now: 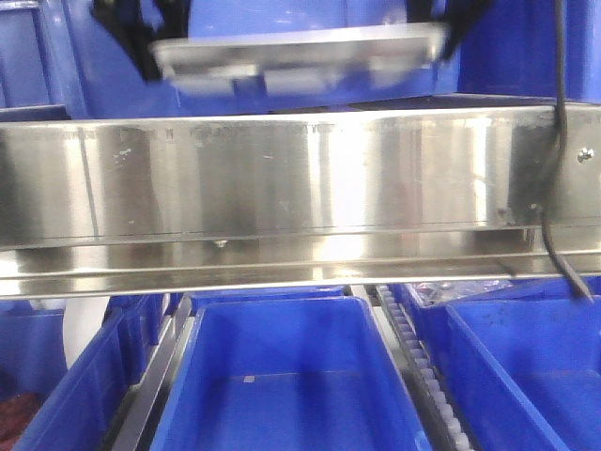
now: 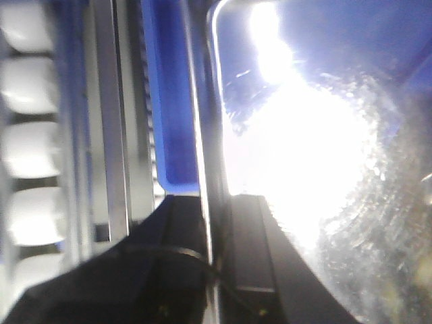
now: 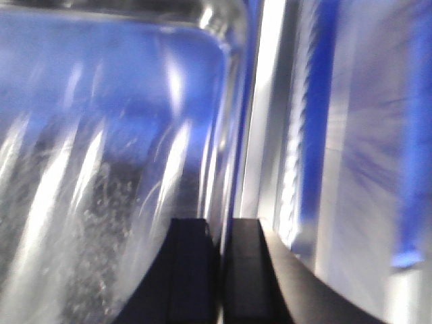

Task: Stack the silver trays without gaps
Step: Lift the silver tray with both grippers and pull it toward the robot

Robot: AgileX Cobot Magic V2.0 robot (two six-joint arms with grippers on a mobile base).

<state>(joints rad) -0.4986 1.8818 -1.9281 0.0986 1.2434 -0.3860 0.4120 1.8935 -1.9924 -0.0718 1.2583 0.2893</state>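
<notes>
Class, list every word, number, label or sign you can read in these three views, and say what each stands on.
None can be read.
The steel shelf rail bears faint marks along its upper edge, too blurred to read.
The silver tray and blue bins show no lettering.

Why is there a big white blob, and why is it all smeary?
Left wrist view: light bouncing off the shiny silver tray whites out its middle. Right wrist view: the tray is smeared into streaks, probably motion blur. Front view: the tray up top is blurry; the shelf rail is sharper, with bright reflections.
</notes>
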